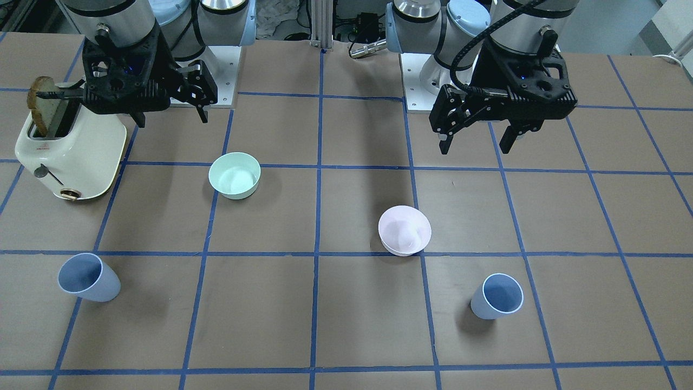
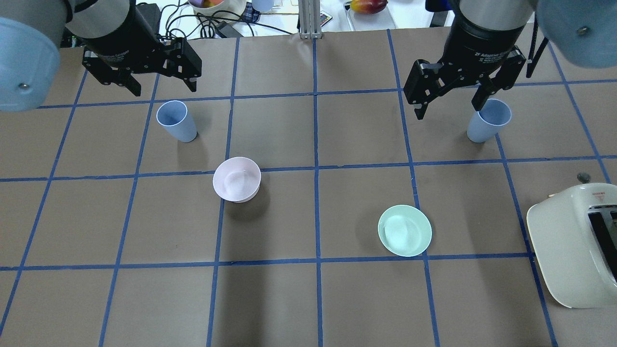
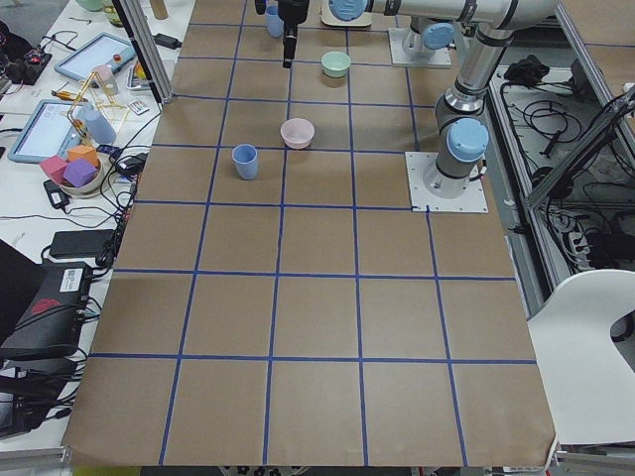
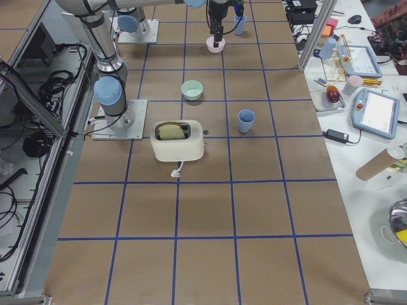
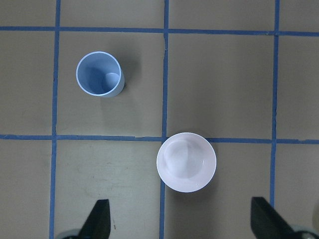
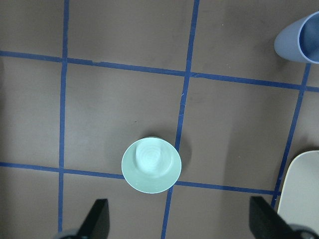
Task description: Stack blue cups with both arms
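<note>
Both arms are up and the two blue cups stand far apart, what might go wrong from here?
The left blue cup and right blue cup are tall; the open left claw or right claw clipping a rim might tip one. The pink bowl near the left blue cup might get knocked.

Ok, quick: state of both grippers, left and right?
Left gripper: open, holding nothing.
Right gripper: open, holding nothing.
</note>
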You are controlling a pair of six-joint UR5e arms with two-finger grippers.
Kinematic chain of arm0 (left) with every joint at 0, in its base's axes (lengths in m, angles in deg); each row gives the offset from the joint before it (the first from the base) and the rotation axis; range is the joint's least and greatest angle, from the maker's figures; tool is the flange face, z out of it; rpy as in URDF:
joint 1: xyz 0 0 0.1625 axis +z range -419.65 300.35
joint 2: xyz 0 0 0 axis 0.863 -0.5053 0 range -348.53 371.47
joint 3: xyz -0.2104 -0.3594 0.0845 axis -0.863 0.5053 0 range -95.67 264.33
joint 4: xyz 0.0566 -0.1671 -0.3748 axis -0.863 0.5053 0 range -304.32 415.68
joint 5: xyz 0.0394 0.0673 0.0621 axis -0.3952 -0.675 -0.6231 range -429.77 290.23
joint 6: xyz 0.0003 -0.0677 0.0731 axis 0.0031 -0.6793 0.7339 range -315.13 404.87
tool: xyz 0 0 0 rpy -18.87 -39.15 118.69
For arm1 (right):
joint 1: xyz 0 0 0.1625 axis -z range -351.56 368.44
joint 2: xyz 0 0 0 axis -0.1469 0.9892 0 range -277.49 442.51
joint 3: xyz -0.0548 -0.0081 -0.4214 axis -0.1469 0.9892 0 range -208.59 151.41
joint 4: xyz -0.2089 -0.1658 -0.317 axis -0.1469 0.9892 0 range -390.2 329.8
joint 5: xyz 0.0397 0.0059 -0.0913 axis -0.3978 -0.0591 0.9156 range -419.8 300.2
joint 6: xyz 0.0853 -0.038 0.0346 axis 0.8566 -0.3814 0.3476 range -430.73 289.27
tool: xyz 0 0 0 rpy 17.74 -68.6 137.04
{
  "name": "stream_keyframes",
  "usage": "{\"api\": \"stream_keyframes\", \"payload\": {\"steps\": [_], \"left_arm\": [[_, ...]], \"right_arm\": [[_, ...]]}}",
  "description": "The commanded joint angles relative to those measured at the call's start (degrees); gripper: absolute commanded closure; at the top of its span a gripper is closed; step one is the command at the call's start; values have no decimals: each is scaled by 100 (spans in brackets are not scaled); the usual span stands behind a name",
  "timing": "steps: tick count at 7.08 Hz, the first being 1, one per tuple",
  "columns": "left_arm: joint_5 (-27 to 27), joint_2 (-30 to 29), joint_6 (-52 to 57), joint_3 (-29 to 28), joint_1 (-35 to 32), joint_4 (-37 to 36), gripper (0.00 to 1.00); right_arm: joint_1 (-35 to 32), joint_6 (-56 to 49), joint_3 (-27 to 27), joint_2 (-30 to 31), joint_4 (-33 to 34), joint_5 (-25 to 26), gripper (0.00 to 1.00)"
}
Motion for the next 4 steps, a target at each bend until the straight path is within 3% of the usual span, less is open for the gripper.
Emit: {"api": "stream_keyframes", "payload": {"steps": [1, 4], "left_arm": [[0, 0, 0, 0, 0, 0, 0], [-9, 9, 0, 9, 0, 9, 0]], "right_arm": [[2, 60, -2, 3, 3, -8, 0], [2, 52, -2, 3, 47, -8, 0]]}}
